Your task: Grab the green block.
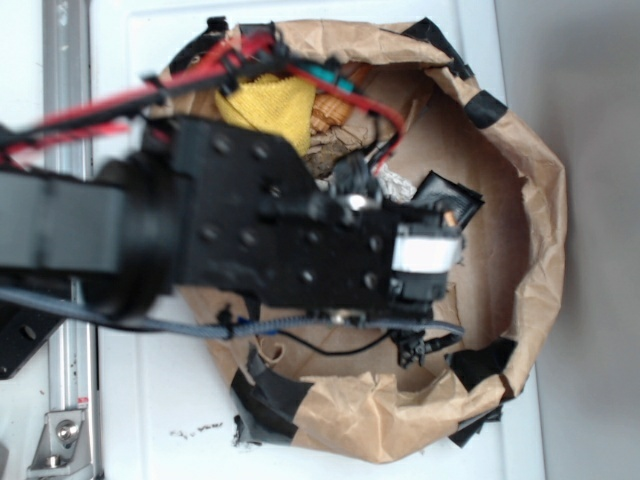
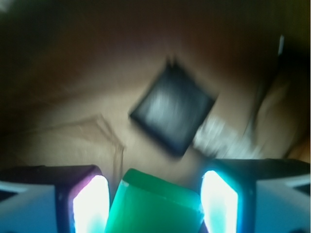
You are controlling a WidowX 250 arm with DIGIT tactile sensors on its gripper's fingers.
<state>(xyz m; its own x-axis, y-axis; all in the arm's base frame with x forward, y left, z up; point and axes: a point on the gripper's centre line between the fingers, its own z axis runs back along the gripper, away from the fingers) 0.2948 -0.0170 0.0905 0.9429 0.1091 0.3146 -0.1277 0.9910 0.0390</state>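
In the wrist view the green block (image 2: 155,204) sits tilted between my gripper's (image 2: 154,194) two glowing pads (image 2: 90,204), and its sides meet both pads low in the frame. The block looks sharp while the brown paper floor behind it is blurred. The gripper is shut on the block. In the exterior view the black arm (image 1: 280,230) reaches down into the paper bag (image 1: 540,200) and hides both the jaws and the block.
A glossy black square pad (image 2: 172,109) lies on the paper just ahead of the fingers; it shows as the black pad (image 1: 445,195) in the exterior view. A yellow cloth (image 1: 270,105) and other clutter fill the bag's far left. The bag's crumpled walls ring the arm.
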